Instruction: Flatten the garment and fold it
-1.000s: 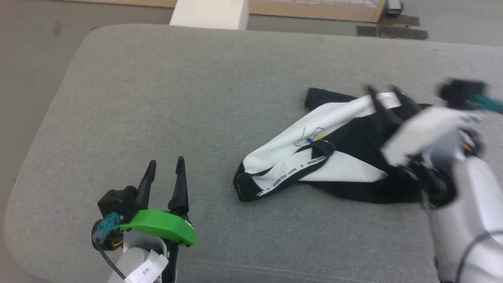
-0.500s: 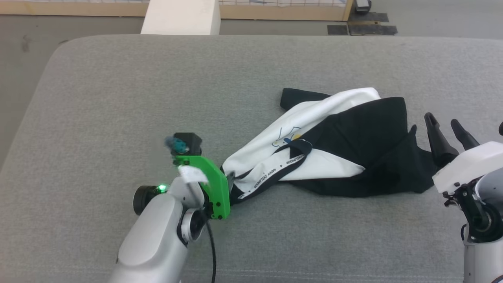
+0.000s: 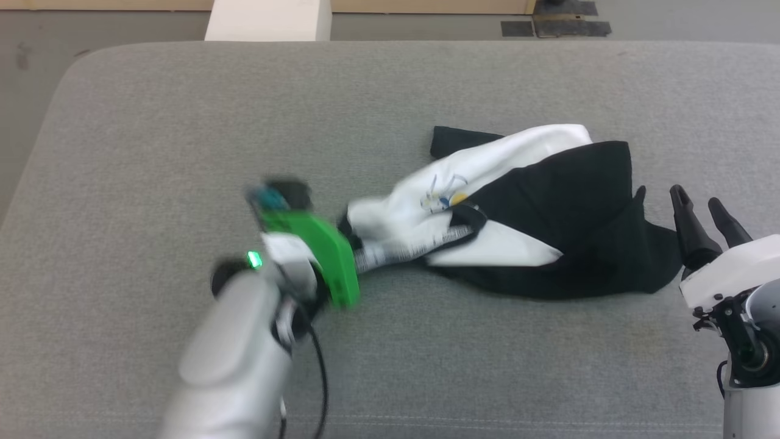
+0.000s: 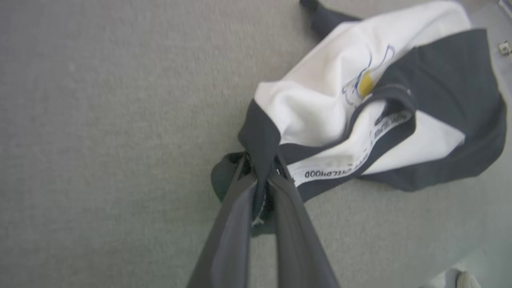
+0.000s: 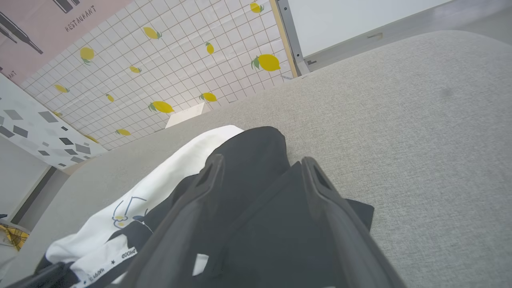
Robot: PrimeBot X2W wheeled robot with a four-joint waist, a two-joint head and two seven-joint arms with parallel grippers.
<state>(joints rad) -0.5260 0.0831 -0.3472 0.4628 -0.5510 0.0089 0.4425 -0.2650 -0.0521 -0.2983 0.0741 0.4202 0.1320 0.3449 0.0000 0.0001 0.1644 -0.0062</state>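
Note:
The garment (image 3: 524,201) lies crumpled on the grey cushion, white body with black sleeves, a small yellow-and-blue print (image 3: 442,196) and a text-printed neck band (image 4: 352,164). My left gripper (image 3: 350,247), under its green mount, is at the garment's left end. In the left wrist view this left gripper (image 4: 262,170) is shut on a fold of black trim, which is pulled taut. My right gripper (image 3: 702,204) stands open just off the black sleeve at the right end. In the right wrist view the right gripper (image 5: 262,164) has black cloth lying between and beyond its fingers, not pinched.
The grey cushioned surface (image 3: 183,122) stretches wide to the left of and behind the garment. A white block (image 3: 268,18) stands past its far edge on the floor. A lemon-patterned tiled wall (image 5: 180,60) rises behind.
My left gripper reached the garment's left end, shut on the black trim and drew it up, bunching the white cloth. The right gripper withdrew to the right end and holds there.

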